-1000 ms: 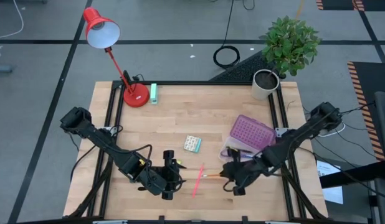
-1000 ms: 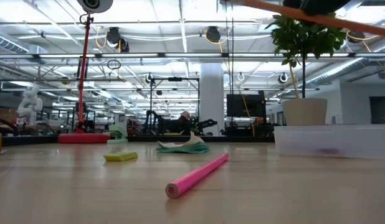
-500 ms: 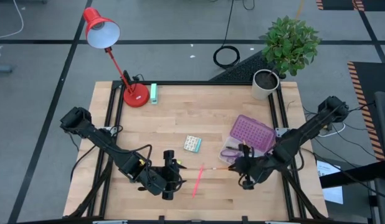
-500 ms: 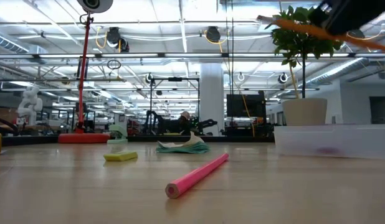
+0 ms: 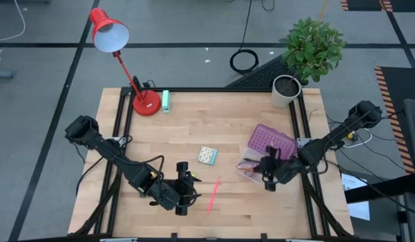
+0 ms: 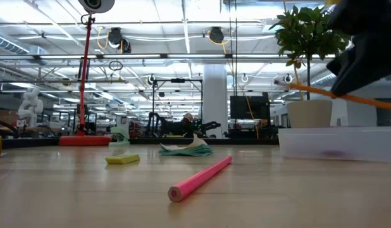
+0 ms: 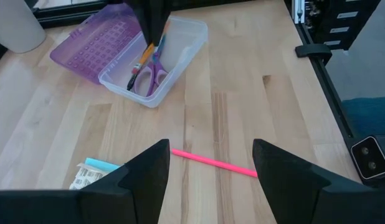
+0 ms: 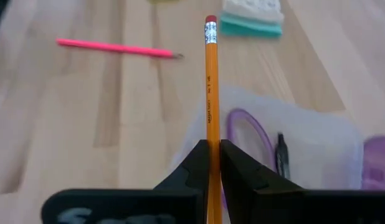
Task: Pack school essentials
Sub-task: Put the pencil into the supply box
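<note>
clear plastic box (image 7: 180, 46) holding purple scissors (image 7: 149, 73) and probably a black pen (image 8: 281, 157), right tool (image 8: 212, 163) pinching orange pencil (image 8: 210, 93) above it

Two dark jointed arms, black cables, blunt black fingers (image 7: 144, 177)

A big open lab: ceiling pipes (image 6: 183, 57), rigs behind a wooden table (image 5: 214, 128).

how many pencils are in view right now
2. The orange wooden pencil is clamped in the right claw above the clear plastic box. The pink pencil lies on the wooden table, beside the left claw. Others may be hidden.
</note>
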Controlling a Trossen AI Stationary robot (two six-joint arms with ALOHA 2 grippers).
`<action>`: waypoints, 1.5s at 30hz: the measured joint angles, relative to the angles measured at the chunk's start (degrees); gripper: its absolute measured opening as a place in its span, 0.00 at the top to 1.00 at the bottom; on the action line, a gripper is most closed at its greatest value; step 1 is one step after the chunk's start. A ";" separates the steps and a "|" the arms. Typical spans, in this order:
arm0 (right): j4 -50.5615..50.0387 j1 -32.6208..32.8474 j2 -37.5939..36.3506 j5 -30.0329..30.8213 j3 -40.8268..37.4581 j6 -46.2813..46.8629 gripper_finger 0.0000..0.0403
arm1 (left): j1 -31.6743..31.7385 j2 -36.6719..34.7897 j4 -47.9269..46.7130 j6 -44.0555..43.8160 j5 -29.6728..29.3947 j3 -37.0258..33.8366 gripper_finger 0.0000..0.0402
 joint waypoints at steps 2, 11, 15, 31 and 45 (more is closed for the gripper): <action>-0.06 -0.20 -0.20 -0.15 -1.23 0.98 0.95 | 0.00 0.00 0.00 0.00 0.00 0.00 0.42; -0.46 -0.18 -0.24 -0.38 -2.48 2.22 0.95 | 0.09 0.00 0.00 0.00 0.00 0.00 0.42; -1.14 -0.18 -0.24 -0.44 -2.48 3.24 0.95 | 0.09 0.00 0.00 -0.04 0.00 0.00 0.42; -0.80 -0.16 -0.20 -5.06 -7.05 10.25 0.95 | 0.13 0.00 0.02 -0.09 0.00 0.00 0.42; 3.87 -0.16 -0.21 -6.48 -8.39 10.05 0.89 | 0.50 0.00 0.15 0.00 0.00 0.00 0.42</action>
